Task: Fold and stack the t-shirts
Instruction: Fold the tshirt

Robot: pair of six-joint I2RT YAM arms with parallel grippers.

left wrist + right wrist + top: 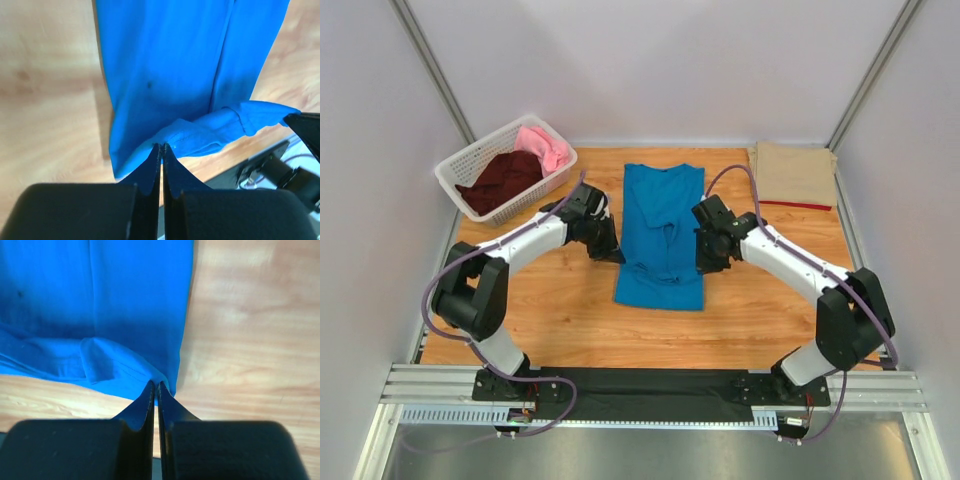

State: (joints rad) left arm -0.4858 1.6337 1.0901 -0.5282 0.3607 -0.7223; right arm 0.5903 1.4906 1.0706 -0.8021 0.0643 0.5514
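The bright blue t-shirt (661, 235) lies as a long folded strip in the middle of the table. My left gripper (607, 247) is shut on its left edge; the left wrist view shows the jaws (162, 146) pinching a raised fold of blue cloth (200, 135). My right gripper (705, 257) is shut on its right edge; the right wrist view shows the tips (156, 385) pinching the blue hem (125, 375). A folded tan shirt (793, 172) lies at the back right on a red one (798, 205). Dark maroon (503, 180) and pink (545, 147) shirts lie in the basket.
The white lattice basket (455, 179) stands at the back left of the wooden table (560, 320). Grey walls close in on three sides. A black rail with the arm bases (650, 385) runs along the near edge.
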